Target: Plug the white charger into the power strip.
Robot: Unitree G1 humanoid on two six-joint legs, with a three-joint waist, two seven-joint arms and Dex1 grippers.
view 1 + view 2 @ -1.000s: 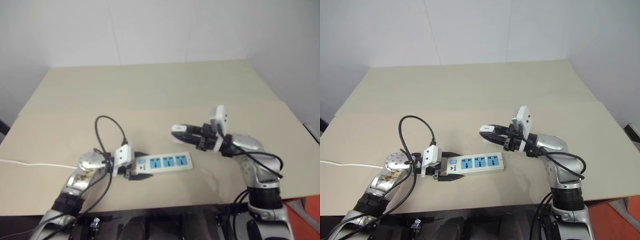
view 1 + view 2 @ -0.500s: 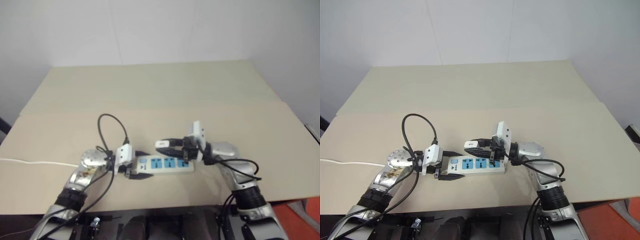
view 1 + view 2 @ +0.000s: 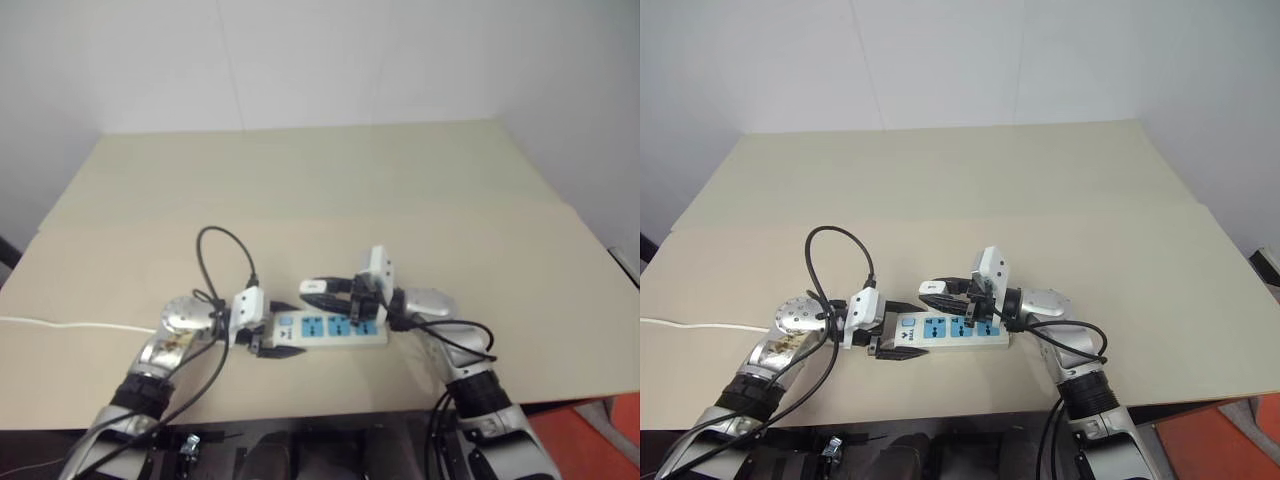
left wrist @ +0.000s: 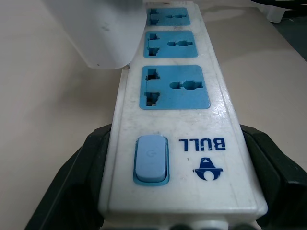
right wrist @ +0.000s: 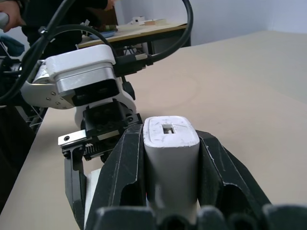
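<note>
Lower centre of the frame: the left tool (image 3: 285,325) straddles the power strip's (image 3: 335,327) switch end on the counter (image 3: 330,190); the right tool (image 3: 308,291), pinching the charger (image 5: 170,148), hovers above the sockets.

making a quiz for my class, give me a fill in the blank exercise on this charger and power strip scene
1. The right gripper is shut on the white ____.
2. The power strip has ____ blue socket panels.
3. The left gripper grips the strip at the end that bears the blue ____.
4. The power strip lies on a beige ____.

Missing words: charger; three; switch; table
</note>
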